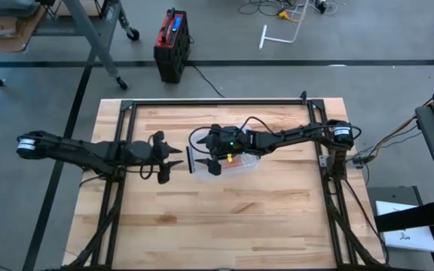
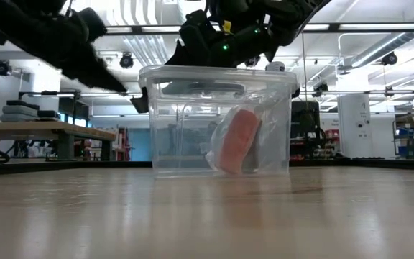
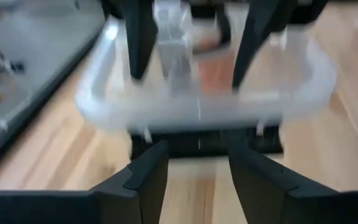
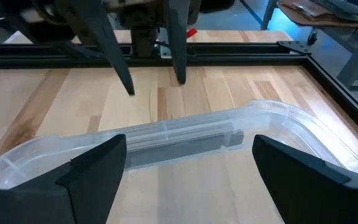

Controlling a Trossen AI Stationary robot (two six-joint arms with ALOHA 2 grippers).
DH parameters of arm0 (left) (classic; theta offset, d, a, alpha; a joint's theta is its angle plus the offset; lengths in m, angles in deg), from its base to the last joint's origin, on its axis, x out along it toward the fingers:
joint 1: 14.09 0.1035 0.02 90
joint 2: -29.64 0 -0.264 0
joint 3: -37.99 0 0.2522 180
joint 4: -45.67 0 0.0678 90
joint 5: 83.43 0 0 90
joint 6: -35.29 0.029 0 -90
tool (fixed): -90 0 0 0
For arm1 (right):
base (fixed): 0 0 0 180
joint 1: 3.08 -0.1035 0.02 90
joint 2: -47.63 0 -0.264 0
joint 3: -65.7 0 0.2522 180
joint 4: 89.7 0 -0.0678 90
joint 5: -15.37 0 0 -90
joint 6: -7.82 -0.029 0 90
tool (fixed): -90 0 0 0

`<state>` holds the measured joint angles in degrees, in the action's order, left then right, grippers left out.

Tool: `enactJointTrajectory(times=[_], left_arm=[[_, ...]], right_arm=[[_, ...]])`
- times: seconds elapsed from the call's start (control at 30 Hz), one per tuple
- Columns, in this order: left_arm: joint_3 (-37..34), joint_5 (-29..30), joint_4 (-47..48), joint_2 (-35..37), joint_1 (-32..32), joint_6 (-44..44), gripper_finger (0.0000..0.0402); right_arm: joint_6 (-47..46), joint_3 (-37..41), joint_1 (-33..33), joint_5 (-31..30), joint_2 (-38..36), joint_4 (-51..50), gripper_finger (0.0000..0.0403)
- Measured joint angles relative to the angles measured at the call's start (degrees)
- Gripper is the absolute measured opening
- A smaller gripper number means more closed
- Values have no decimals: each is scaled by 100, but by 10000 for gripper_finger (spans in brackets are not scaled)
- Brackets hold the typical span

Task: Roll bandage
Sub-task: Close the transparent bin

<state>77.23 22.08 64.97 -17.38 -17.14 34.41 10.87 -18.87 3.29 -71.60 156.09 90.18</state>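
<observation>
A clear plastic container [image 1: 243, 167] stands at the middle of the wooden table. Inside it a pink bandage roll [image 2: 239, 140] stands tilted on the container's floor, wound up. My right gripper [image 4: 188, 168] hovers wide open just above the container's left-end rim [image 4: 185, 134], its fingers clear of the roll. My left gripper [image 3: 197, 180] hangs a little to the container's left, above the table, fingers apart with nothing between them, pointing at the container [image 3: 204, 109]. In the high view the left gripper [image 1: 173, 162] and the right gripper [image 1: 208, 159] face each other.
A black metal frame [image 1: 217, 103] runs along the table's far edge and down both sides. Bare wood [image 1: 224, 218] lies on the near side of the container. A red and black box [image 1: 172, 44] sits on the floor beyond the table.
</observation>
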Motion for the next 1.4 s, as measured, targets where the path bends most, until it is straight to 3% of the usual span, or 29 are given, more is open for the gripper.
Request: enactJointTrajectory(times=[0.1,0.27,0.43,0.6,0.9,1.13,1.4], left_arm=[[-50,-3,335,41,0,-295,166],[-570,-106,-290,-175,-11,-635,164],[-1177,-109,-1638,-533,-11,-575,154],[-1617,-107,-3136,-1025,-11,-337,151],[-1619,197,-4839,-2142,-11,-313,178],[-1205,280,-4591,-2442,-4,-250,189],[-777,258,-3382,-1882,-7,-321,172]], right_arm=[[48,1,5,0,-2,43,345],[228,30,7,159,-124,196,345],[474,471,158,814,-390,1090,342],[-153,1236,365,1467,-362,2712,327],[-33,1344,495,1533,-68,2962,318],[28,1370,549,1547,1,2710,314],[116,1366,547,1545,-11,2354,312]])
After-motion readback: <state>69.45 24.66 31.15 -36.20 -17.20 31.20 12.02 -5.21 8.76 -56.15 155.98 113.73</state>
